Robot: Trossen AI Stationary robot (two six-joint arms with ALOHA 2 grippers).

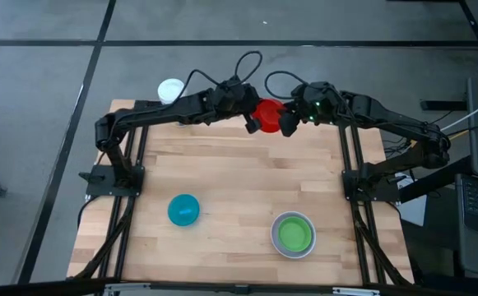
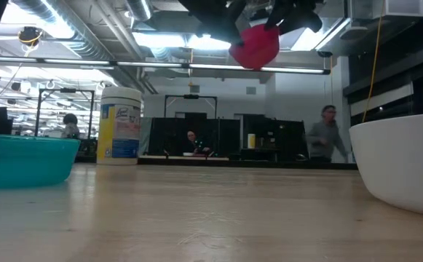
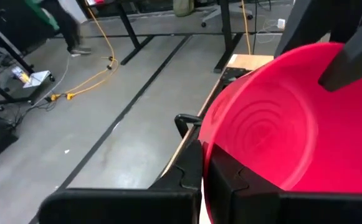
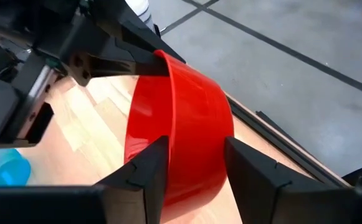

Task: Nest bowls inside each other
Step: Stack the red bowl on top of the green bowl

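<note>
A red bowl (image 1: 267,111) hangs high over the table's far edge, tipped on its side, between my two grippers; the low view shows this red bowl (image 2: 255,45) far above the tabletop. My left gripper (image 1: 251,125) is shut on it. My right gripper (image 4: 196,162) stands open astride the bowl's wall, one finger inside and one outside. A teal bowl (image 1: 183,210) rests on its base at the near left. A green bowl (image 1: 293,234) sits inside a white bowl (image 2: 404,164) at the near right. My left gripper pinches the red bowl's rim (image 3: 204,146), one finger (image 3: 243,186) inside the bowl and one (image 3: 184,180) outside. The fingers come from the table's left, slanting a little downward. The bowl is lifted clear and tilted, its opening turned toward my left arm. My right gripper has the bowl's wall (image 4: 196,124) between its fingers; I cannot tell whether they touch it.
A white cylindrical container (image 1: 170,89) with a yellow-blue label stands at the table's far left corner. The middle of the wooden table (image 1: 239,173) lies bare between the teal bowl and the nested pair. People and desks show in the room beyond.
</note>
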